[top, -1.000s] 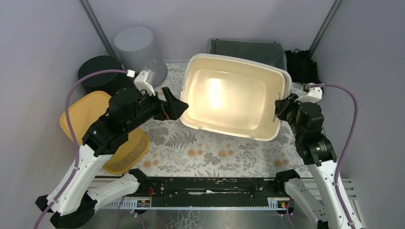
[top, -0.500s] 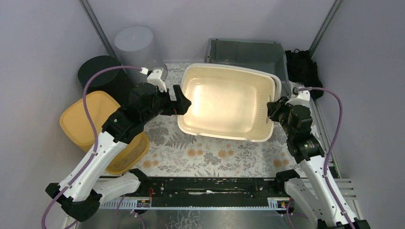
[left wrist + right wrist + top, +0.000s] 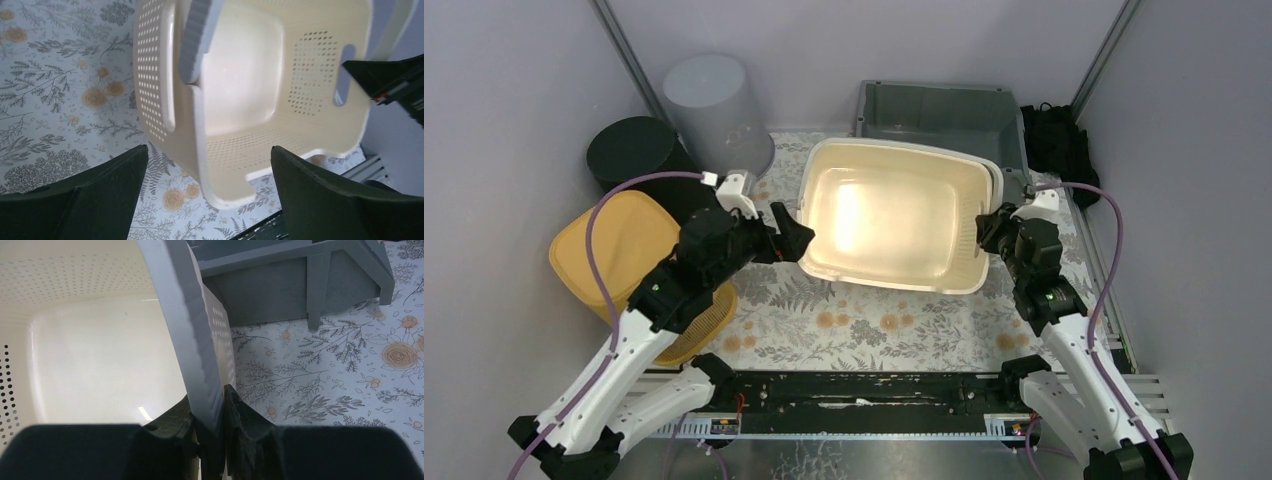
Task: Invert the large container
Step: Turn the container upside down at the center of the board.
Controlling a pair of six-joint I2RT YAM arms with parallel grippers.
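Overhead view: the large container (image 3: 894, 215), a cream perforated plastic basket, is held in the air above a floral mat (image 3: 854, 325) with its open side facing up, so the flip is not yet done. The right gripper (image 3: 986, 228) is at the basket's right short rim, and the left gripper (image 3: 792, 238) is just beside the left short rim. One arm at each end suits a wide, light tub that a single pinch would likely let swing. Behind the basket is a grey bin (image 3: 934, 110). Off to the left are a grey cylinder (image 3: 709, 100), a black cylinder (image 3: 634, 150) and a yellow lid (image 3: 609, 240).

Left wrist view: both dark fingers (image 3: 100, 200) are spread as wide as they go, with nothing between the pads. The basket's near corner and handle slot lie ahead, between the two fingers but apart from them. This hand is released and looks lined up to take that rim.

Right wrist view: the two pads (image 3: 175, 422) are clamped on the thin grey edge of the basket's rim, one inside the wall and one outside. That gives a firm hold to turn the basket about. The basket's base is off the mat.
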